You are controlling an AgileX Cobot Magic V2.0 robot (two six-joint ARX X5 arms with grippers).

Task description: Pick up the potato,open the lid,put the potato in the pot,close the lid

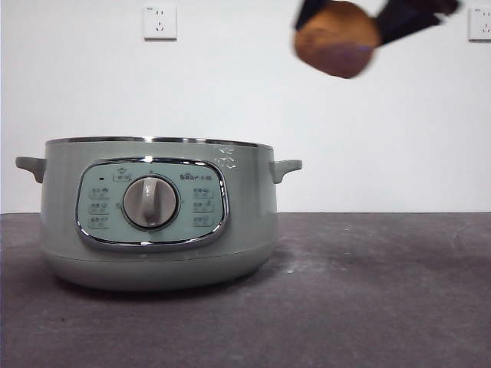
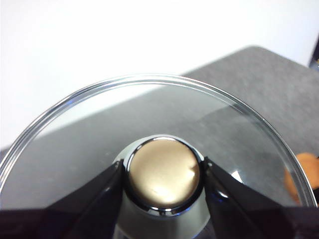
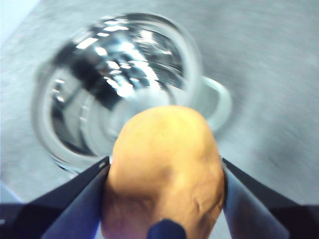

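Note:
The pale green pot point(image 1: 157, 222) stands on the left of the table with its top uncovered. The right wrist view shows its shiny inside point(image 3: 124, 64), blurred, below the right gripper. High at the upper right, my right gripper point(image 1: 345, 23) is shut on the orange-brown potato point(image 1: 337, 38), which fills the space between its jaws point(image 3: 167, 154). My left gripper point(image 2: 163, 174) is shut on the knob point(image 2: 163, 169) of the glass lid point(image 2: 149, 109), held off the pot. The lid and the left gripper are out of the front view. A bit of the potato point(image 2: 305, 172) shows past the lid's rim.
The dark grey table point(image 1: 368, 291) stretches to the right of the pot. A white wall with two sockets point(image 1: 159, 21) point(image 1: 479, 23) rises behind. The pot's side handle point(image 1: 285, 169) sticks out towards the right.

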